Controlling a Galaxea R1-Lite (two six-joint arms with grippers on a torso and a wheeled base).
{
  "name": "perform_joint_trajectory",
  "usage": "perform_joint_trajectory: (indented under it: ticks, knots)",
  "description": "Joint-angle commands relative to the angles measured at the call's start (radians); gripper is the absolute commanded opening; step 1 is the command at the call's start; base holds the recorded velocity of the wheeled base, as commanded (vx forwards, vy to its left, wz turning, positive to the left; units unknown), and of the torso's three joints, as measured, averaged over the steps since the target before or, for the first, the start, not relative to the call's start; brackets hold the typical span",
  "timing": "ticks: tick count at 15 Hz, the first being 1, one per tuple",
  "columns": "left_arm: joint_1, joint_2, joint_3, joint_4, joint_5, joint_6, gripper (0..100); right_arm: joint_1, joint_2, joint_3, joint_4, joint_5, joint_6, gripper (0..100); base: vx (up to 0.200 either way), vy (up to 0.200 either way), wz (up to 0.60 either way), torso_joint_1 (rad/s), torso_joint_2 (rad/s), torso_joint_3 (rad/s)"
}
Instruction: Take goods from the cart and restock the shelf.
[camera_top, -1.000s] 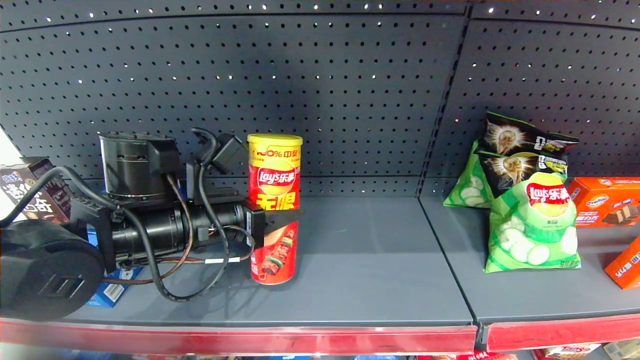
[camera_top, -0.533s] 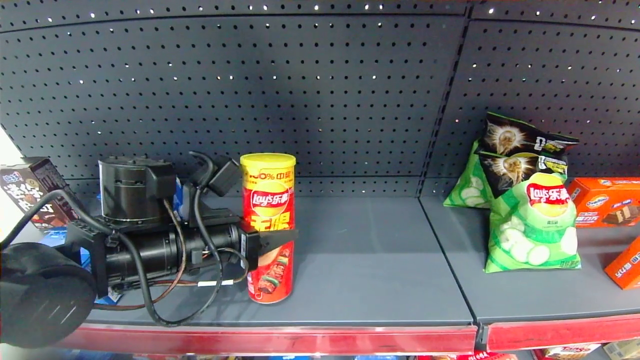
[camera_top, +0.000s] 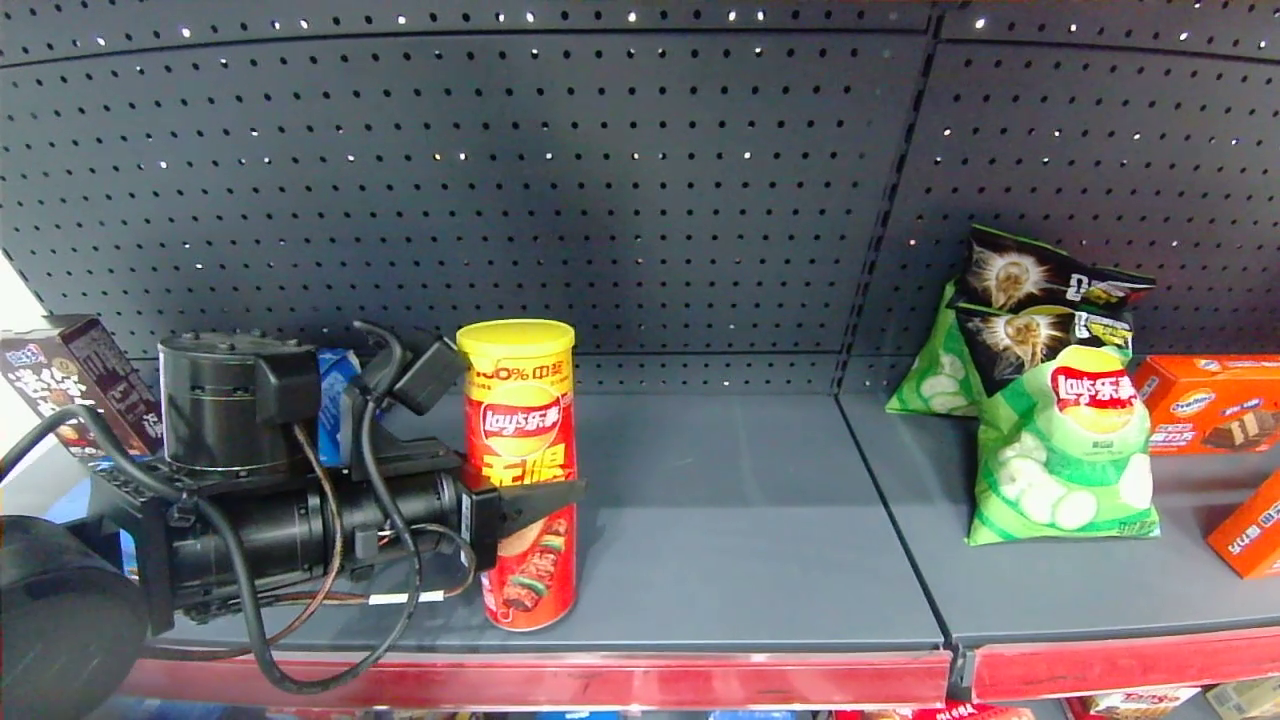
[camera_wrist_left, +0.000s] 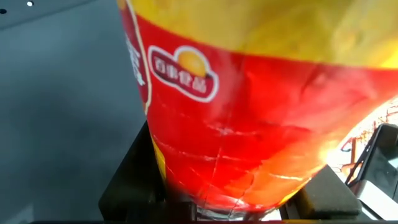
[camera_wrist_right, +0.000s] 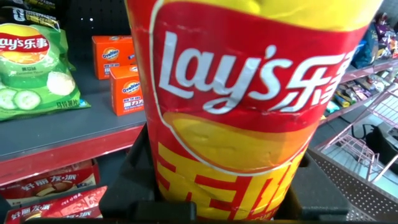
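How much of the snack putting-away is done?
Partly. Green chip bags and orange boxes already sit on the shelf, though I can't tell who put them there. In hand: the left gripper holds a red and yellow chip can upright near the shelf's front edge, not yet let go. The right gripper holds a second chip can away from the shelf. Left: release the first, shelve the second.

Middle of the shelf (camera_top: 740, 540) lying open, both ends crowding in
The red chip can (camera_top: 520, 470), in the left gripper (camera_top: 530, 497), is blocking the front left, a dark box (camera_top: 70, 375) standing farther left; green chip bags (camera_top: 1060, 450) and orange boxes (camera_top: 1210, 400) are filling the right.
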Motion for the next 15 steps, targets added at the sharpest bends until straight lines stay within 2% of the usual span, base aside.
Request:
perform_joint_trajectory:
  ticks: [1, 4, 5, 15]
  knots:
    - [0.001, 0.0, 0.001, 0.004, 0.001, 0.0, 0, 0.003, 0.004, 0.0, 0.0, 0.0, 0.0, 0, 0.0, 0.0, 0.0, 0.0, 0.0, 0.0]
    - [0.001, 0.002, 0.001, 0.004, 0.001, -0.002, 0, 0.003, 0.004, 0.0, 0.0, 0.0, 0.0, 0, 0.0, 0.0, 0.0, 0.0, 0.0, 0.0]
    - [0.007, 0.002, 0.001, 0.003, 0.002, 0.0, 100, 0.003, 0.004, 0.0, 0.0, 0.0, 0.0, 0, 0.0, 0.0, 0.0, 0.0, 0.0, 0.0]
    - [0.024, -0.009, 0.001, 0.004, 0.001, -0.006, 100, 0.003, 0.006, 0.005, 0.003, 0.003, 0.0, 0, 0.0, 0.0, 0.0, 0.0, 0.0, 0.0]
